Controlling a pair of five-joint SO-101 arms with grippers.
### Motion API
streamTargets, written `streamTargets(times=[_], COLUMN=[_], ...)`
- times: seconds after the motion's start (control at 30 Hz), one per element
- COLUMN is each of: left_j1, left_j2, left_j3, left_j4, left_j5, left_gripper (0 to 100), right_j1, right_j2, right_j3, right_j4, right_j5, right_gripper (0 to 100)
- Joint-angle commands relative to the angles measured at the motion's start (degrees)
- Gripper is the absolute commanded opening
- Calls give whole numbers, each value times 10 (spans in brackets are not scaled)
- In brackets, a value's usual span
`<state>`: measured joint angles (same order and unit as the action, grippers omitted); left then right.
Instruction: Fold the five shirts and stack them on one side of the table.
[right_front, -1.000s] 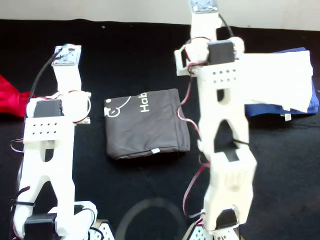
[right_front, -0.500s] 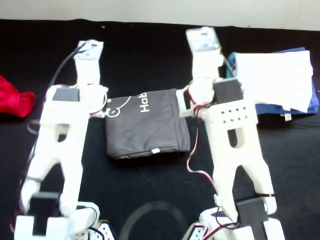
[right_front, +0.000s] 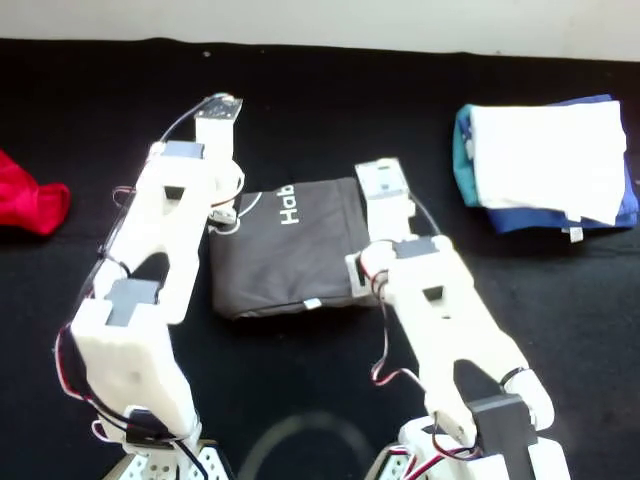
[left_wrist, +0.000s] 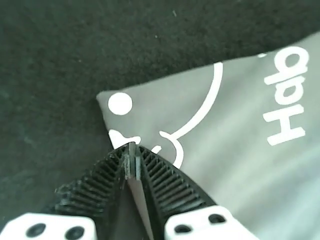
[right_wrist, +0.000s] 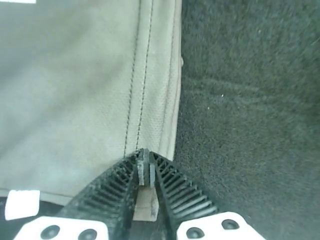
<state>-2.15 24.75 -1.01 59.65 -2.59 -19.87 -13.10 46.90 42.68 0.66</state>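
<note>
Grey folded cotton shirt with white print (right_front: 290, 250) is lying mid-table on the black cloth (right_front: 300, 90). My left gripper (left_wrist: 131, 161) is shut at its far-left corner, and my right gripper (right_wrist: 144, 169) is shut at its near-right hem. At far right, a folded white shirt (right_front: 545, 150) is resting on a folded blue shirt (right_front: 530, 218). A crumpled red garment (right_front: 30, 205) is lying at the left edge.

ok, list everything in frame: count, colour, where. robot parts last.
grey shirt: 1, dark grey with white print, folded, table centre
shirt stack: 1, white on top, blue beneath, teal edge, far right of table
red shirt: 1, red, bunched, left edge
table: 1, black cover
left arm: 1, white, left of grey shirt
right arm: 1, white, right of grey shirt
left gripper: 1, black, shut at grey shirt's printed corner
right gripper: 1, black, shut at grey shirt's stitched edge
</note>
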Motion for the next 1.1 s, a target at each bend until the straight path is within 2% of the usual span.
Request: streamTargets(times=[0.0,0.3,0.6,0.67,0.83,1.07], left_j1=[2,1,-2,-5,-29,-80], left_j2=[23,29,-98,-126,-173,-235], left_j3=[-37,-46,-42,-42,-42,-13], left_j4=[-8,-4,78,106,164,215], left_j5=[5,10,10,10,10,10], left_gripper=[8,8,8,8,8,8], right_j1=[0,31,34,34,32,-34], right_j2=[-13,57,-102,-128,-131,-15], right_j3=[29,0,-42,-65,-126,-228], right_j4=[-37,-36,58,90,116,156], right_j5=[6,6,5,3,1,-82], right_gripper=[5,5,12,55,235,255])
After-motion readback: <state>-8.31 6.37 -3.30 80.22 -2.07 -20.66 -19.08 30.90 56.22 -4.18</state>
